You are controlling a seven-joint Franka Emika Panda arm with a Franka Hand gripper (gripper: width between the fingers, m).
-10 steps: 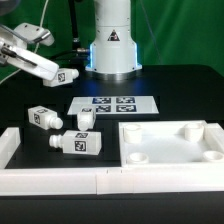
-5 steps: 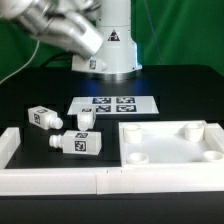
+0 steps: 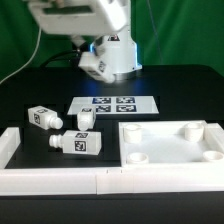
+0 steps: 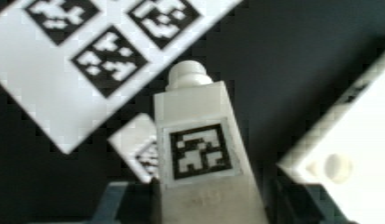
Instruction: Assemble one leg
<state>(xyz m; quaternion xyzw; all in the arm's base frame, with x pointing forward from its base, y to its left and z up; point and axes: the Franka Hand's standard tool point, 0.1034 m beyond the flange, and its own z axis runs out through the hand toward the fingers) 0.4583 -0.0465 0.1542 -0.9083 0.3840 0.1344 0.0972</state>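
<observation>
My gripper [image 3: 91, 59] is shut on one white leg [image 3: 96, 67] and holds it high above the table's back, in front of the robot base. In the wrist view this leg [image 4: 203, 135] stands out from between the dark fingers [image 4: 139, 200], tag facing the camera, narrow end pointing away. Three more legs lie on the black table: one at the exterior view's left [image 3: 42, 117], one by the marker board [image 3: 85, 118], also in the wrist view [image 4: 136, 150], and one lying nearer the front [image 3: 78, 142]. The big white square panel [image 3: 168, 150] lies at the right, its edge in the wrist view [image 4: 349, 140].
The marker board [image 3: 115, 102] lies flat at the table's middle and shows below the held leg in the wrist view [image 4: 91, 50]. A low white rail [image 3: 60, 180] runs along the front and up the left side [image 3: 10, 145]. The white robot base [image 3: 118, 45] stands behind.
The arm has swung from the exterior view's left toward the middle, carrying the leg with it; the gripper now hangs near the robot base. The legs on the table have not moved.
</observation>
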